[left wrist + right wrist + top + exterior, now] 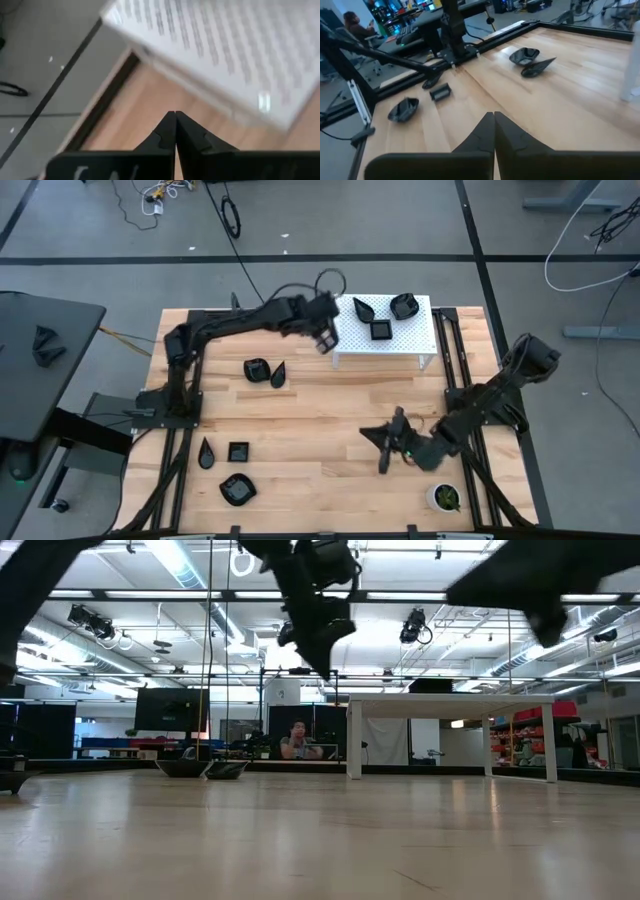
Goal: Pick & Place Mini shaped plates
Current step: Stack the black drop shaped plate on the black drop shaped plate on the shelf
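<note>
Eight glossy black mini shaped plates show from above, in three groups. Three sit on the white perforated stand (384,330) at the far edge of the wooden tabletop (320,420): a teardrop plate (362,308) with its tip toward the left side, a rounded plate (404,306), and a square plate (381,330) nearer the front. On the bare light-grained planks left of the stand lie a rounded-oval plate (257,369) and, just beside it, a teardrop (278,374) whose long axis runs front to back. Near the front left corner lie a small teardrop (206,452), tip toward the far edge, a small square (238,451) and a rounded dish (237,489).

The left pincer (324,340) hangs at the stand's left end — fingers together, empty. The right pincer (384,461) is over the front right planks, fingers together, empty. A white pot (444,497) stands near the front right corner.
</note>
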Tool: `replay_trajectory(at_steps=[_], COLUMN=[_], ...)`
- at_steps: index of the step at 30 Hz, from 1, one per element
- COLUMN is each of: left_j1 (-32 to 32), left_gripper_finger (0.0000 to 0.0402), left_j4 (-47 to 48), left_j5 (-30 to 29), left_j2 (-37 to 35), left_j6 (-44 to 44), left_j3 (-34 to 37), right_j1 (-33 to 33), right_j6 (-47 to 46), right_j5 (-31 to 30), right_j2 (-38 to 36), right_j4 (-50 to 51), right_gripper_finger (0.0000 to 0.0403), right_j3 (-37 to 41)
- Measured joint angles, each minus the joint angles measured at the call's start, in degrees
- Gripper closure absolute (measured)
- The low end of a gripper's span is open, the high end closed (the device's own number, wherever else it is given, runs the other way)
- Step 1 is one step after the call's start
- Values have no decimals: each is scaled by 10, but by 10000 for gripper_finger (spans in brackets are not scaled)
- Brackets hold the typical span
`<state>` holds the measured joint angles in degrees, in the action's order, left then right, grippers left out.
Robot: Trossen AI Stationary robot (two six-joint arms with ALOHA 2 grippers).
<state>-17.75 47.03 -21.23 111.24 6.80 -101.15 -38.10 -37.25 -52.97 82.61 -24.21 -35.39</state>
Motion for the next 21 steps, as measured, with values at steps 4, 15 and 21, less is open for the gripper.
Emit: replay_trajectory(at_steps=[4,15,21], left_j1=[21,154,278], left_gripper_finger=[396,393,390], left_j4=[-123,-572,-688], left_j5=[16,64,14], left_j2=[-77,-258,-275], left_j6=[12,170,214], left_j3=[186,630,712], right_j1=[93,415,615], right_j6=[56,151,183], right_j5=[100,261,353], right_j2=[-25,-24,-10], right_j4=[35,528,624], right_gripper_finger=[400,402,402], right_j3=[-36,-348,-413])
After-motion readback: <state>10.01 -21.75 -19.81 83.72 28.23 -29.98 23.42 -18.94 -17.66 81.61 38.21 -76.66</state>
